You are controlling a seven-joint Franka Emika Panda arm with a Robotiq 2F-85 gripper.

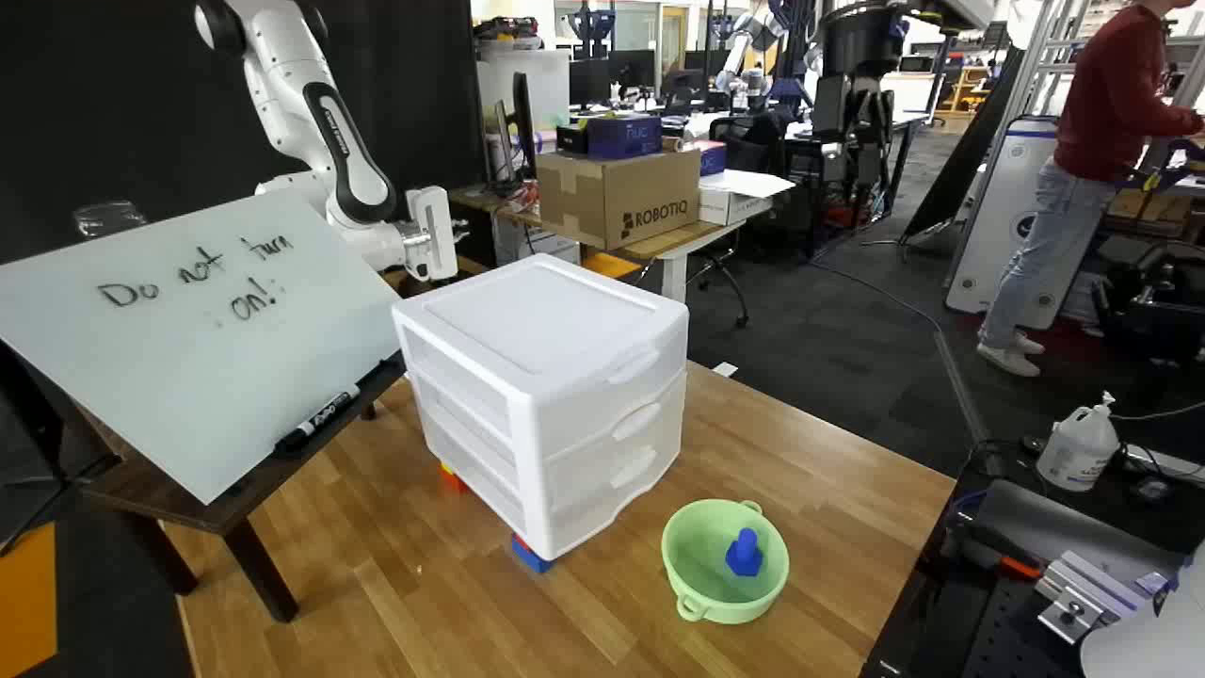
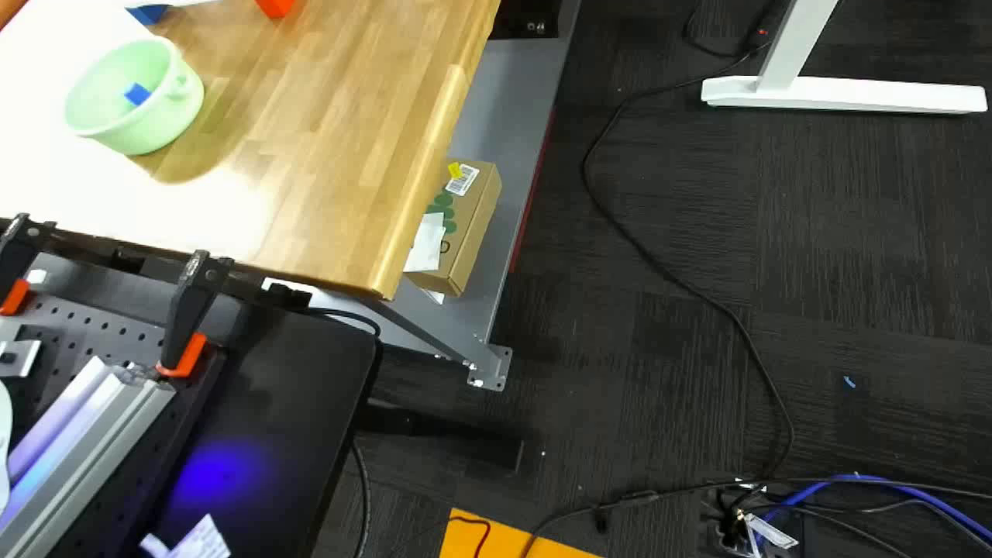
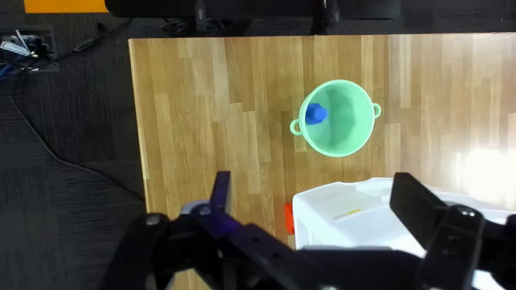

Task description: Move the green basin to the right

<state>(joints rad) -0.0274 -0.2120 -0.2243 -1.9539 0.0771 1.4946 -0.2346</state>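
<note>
On the wooden table (image 3: 225, 133), near the white drawer unit (image 1: 546, 377): one green basin (image 3: 340, 121), blue object (image 3: 316, 113) inside; gripper (image 3: 313, 179) empty, jaws spread wide; in the wrist view the basin lies ahead, slightly right of their midline; handles (image 3: 292, 127) near-parallel to their span.

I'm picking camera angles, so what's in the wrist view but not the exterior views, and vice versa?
Only in the wrist view: a yellow streak amid the white drawer unit.
Only in an exterior view: a handwritten board, a pump bottle and a barcoded cardboard box.
All three share the green basin, the blue object in it and the wooden table.
</note>
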